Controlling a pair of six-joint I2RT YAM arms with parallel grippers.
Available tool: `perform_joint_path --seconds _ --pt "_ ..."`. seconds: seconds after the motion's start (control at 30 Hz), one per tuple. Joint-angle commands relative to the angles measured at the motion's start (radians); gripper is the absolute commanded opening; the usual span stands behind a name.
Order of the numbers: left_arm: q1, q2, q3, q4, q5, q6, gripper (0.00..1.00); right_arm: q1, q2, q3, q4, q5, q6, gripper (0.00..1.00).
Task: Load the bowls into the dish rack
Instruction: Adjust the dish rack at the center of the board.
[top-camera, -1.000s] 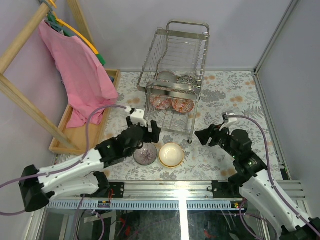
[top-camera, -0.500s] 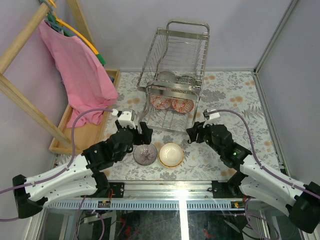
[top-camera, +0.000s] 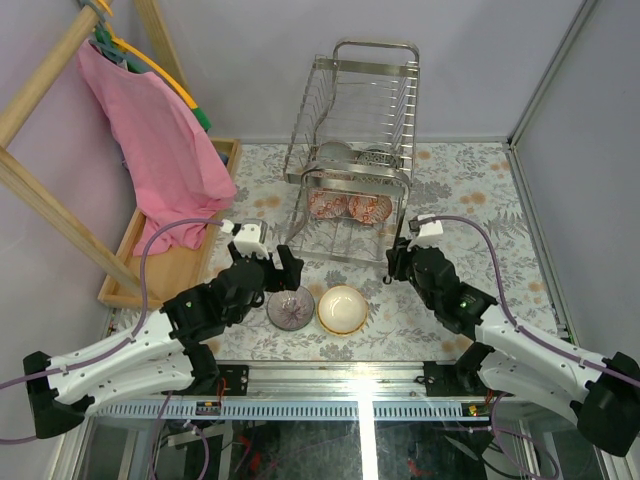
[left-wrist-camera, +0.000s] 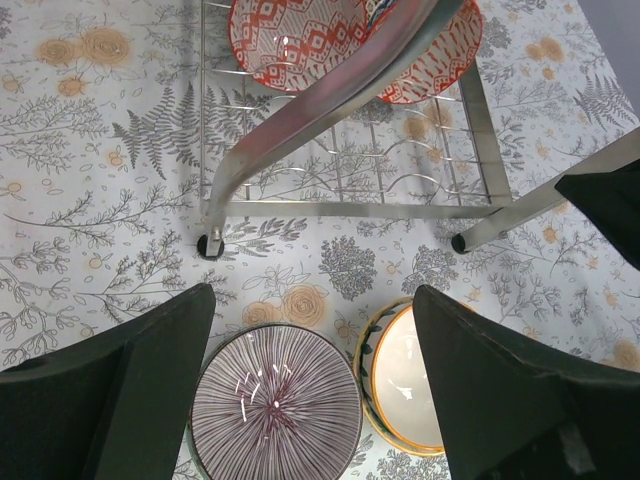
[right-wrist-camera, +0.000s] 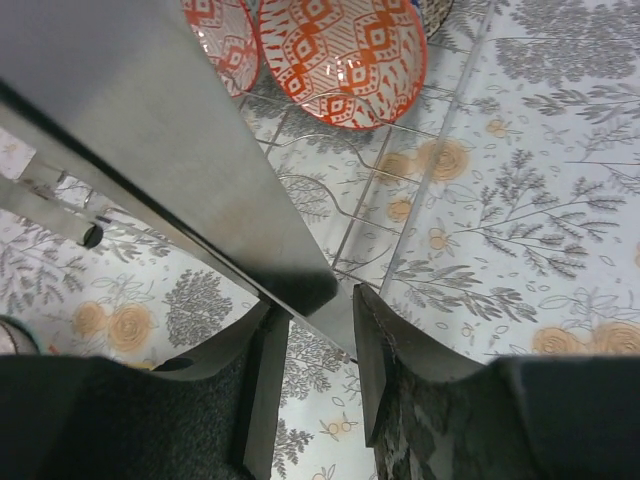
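I'm pinching front bar of dish rack (right-wrist-camera: 200, 170) w/ R gripper (right-wrist-camera: 320, 310), prob to turn it straight; L gripper (left-wrist-camera: 312, 300) is hanging spread wide over grey striped bowl (left-wrist-camera: 275, 400), lining up next pick.

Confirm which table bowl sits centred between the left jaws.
The purple-grey striped bowl: in the left wrist view it lies centred between the open left jaws, while the cream bowl beside it is partly hidden by one jaw.

Even, diffuse overhead light, bright throughout; shadows faint and soft. Small specular glints on the chrome dish rack (top-camera: 352, 120) and the glazed striped bowl (left-wrist-camera: 275, 405). In the right wrist view, the nearest rack bar (right-wrist-camera: 180, 150) is blurred.
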Motion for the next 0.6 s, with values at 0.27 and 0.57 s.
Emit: perform_joint_path --seconds 0.27,0.57 --pt "-0.019 -0.025 -0.024 -0.001 -0.002 -0.042 0.8 -0.154 0.02 0.086 0.014 0.065 0.014 0.39" --pt "-0.031 -0.04 -0.034 -0.012 -0.001 -0.06 0.8 -0.285 0.04 0.133 -0.019 -0.059 -0.012 0.4"
